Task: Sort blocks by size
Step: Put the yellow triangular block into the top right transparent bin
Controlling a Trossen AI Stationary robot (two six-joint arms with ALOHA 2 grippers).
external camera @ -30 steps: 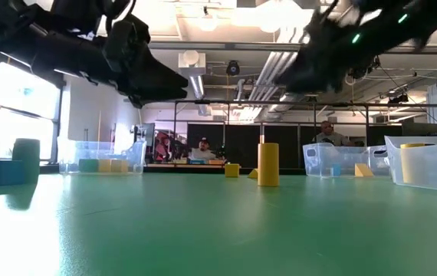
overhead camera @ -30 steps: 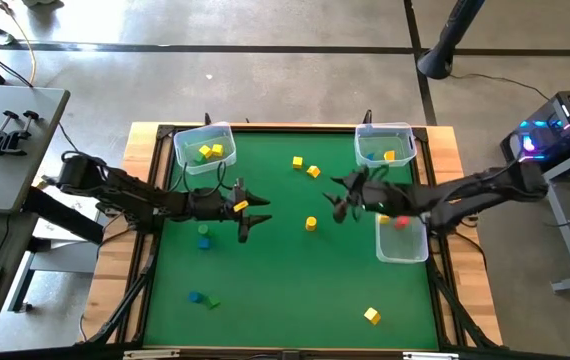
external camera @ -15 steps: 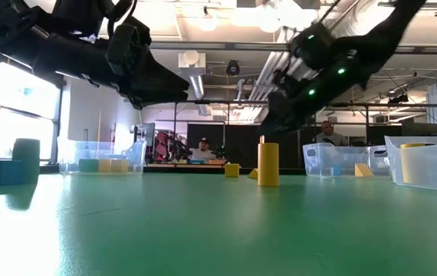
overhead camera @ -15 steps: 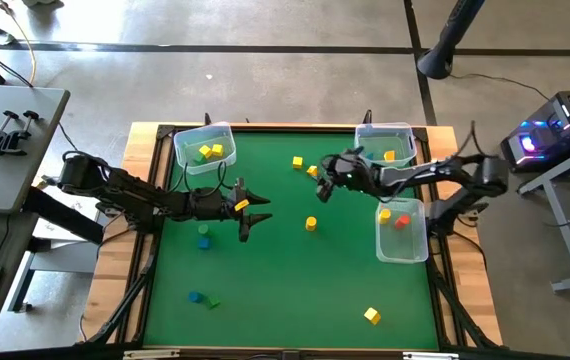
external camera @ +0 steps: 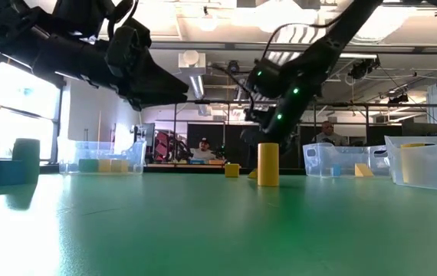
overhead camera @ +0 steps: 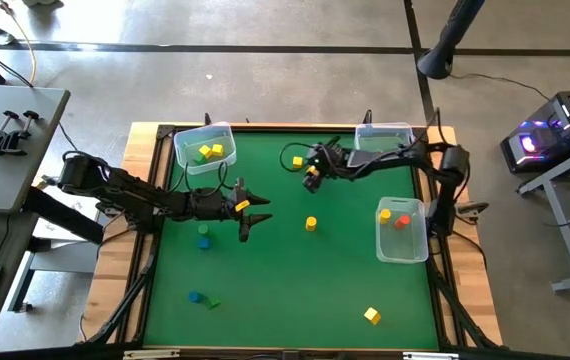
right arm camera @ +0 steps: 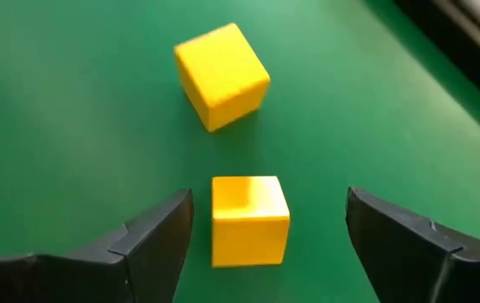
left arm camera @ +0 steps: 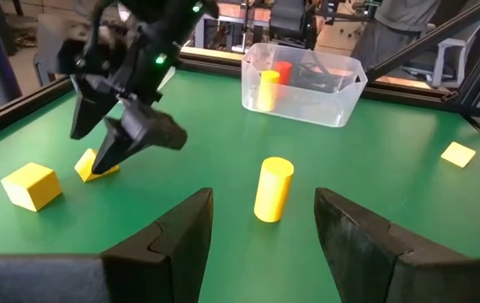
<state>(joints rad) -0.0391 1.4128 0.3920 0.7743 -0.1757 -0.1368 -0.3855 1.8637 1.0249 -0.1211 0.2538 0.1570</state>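
While some blocks (overhead camera: 210,152) sit binned | eight remain on worktop (overhead camera: 285,280) (12 o'clock pair next) | right pincer (right arm camera: 261,231) spread over wedge (right arm camera: 249,217) | left pincer (left arm camera: 261,223) spread, idle

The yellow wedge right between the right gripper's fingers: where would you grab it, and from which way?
Grip the nearer yellow wedge on its two opposite side faces, coming straight down from above. It sits flat on the green table, its sides facing the open right gripper fingers, with free space on both. The yellow cube lies apart, so it likely won't interfere.
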